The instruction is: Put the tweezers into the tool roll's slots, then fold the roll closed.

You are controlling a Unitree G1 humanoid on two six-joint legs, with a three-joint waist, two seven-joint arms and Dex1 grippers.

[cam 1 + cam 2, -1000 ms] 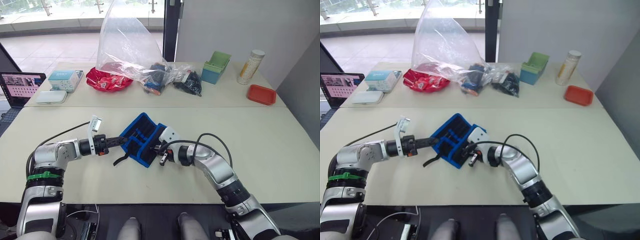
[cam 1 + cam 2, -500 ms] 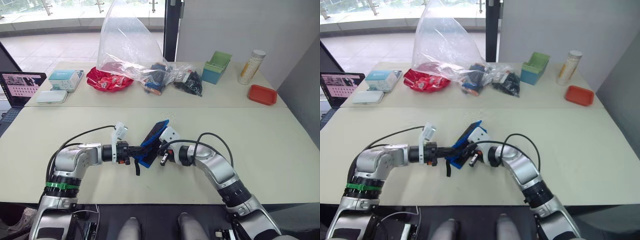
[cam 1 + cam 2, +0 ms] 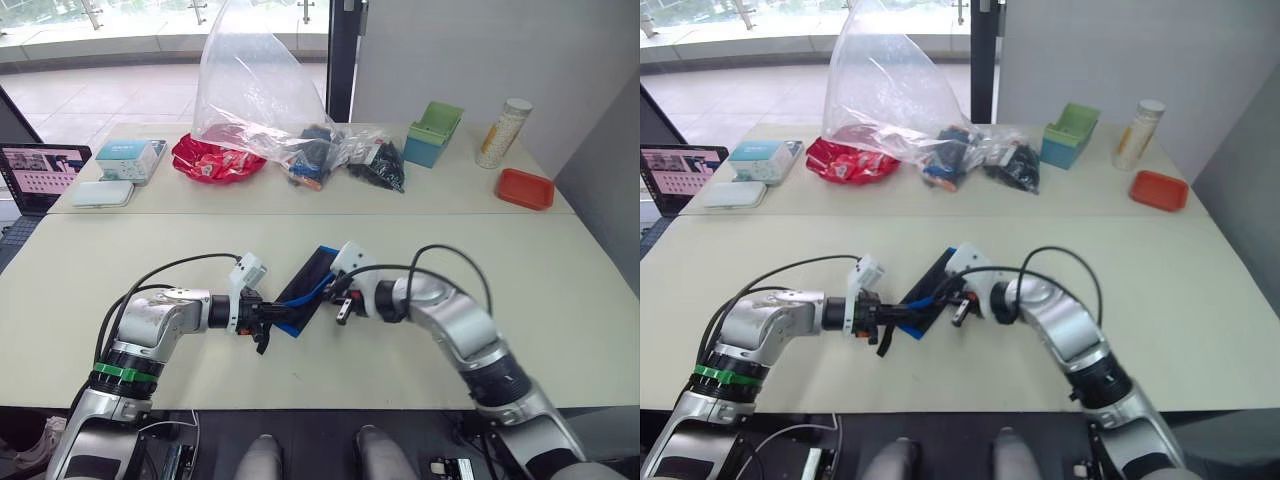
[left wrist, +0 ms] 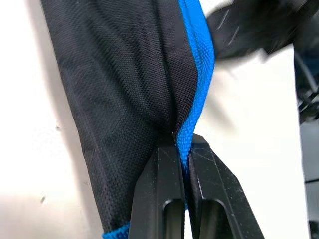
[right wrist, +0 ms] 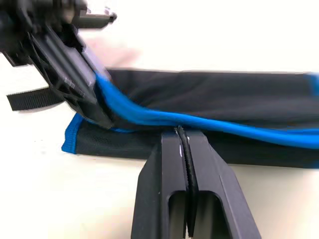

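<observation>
I am judging the dark navy fabric tool roll with bright blue edging [image 3: 308, 290] to be light, limp and floppy: in the left wrist view the woven cloth is creasing into a soft fold right at my fingertips, so it is going to sag and slide wherever I am not pinching it. The stitched blue binding looks like the firmest part, and that is where I am taking hold, since the plain weave between the edges would probably bunch or slip.

The roll is lying folded over on the cream worktop [image 3: 560, 300], around the middle of the near half, well back from the front edge and well apart from the clear plastic bag [image 3: 250, 90] and the clutter along the far edge. Its short black strap [image 5: 30, 98] is trailing loose on the worktop at the end nearest my left arm.

My left gripper [image 4: 183, 142] is closed down tight on the blue edging, with the trim passing between the two black fingers and the dark flap running away ahead of it. My right gripper [image 5: 185, 133] is also pinched almost fully together, nipping a thin dark edge of the roll just under the blue binding on the long side facing that arm. The two grippers are sitting near each other at the roll's nearer end, almost fingertip to fingertip
</observation>
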